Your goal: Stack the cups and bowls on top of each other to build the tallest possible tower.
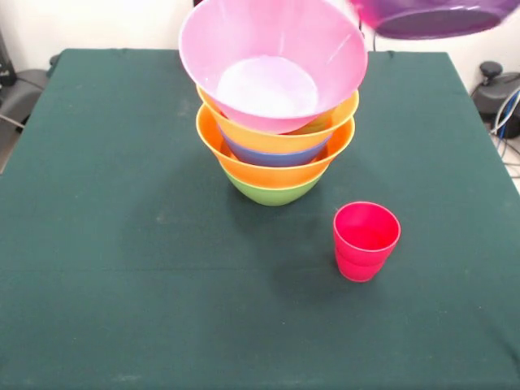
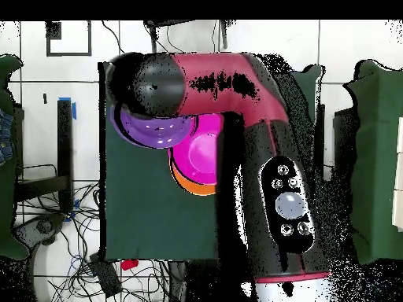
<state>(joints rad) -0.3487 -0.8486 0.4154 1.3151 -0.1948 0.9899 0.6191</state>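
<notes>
Nearest the camera, the red cup point(image 1: 366, 240) stands upright and alone on the green table point(image 1: 122, 244), at about 4 o'clock from the tower point(image 1: 275, 114) and clear of it. Its position suggests it is reserved for a later, upper tier. The tower sits near table centre: a green bowl point(image 1: 272, 193) forms the base, two orange bowls point(image 1: 272, 166) and a blue bowl point(image 1: 272, 154) nest above it, and the pink bowl point(image 1: 272, 61) sits on top, tilted toward the camera. Nesting presumably keeps the pile stable. The purple bowl point(image 1: 435, 18) hangs in the air at 2 o'clock from the tower, evidently carried by the arm point(image 2: 236, 86). The overhead view shows it beside the pink bowl. The gripper itself is closed on the purple bowl
</notes>
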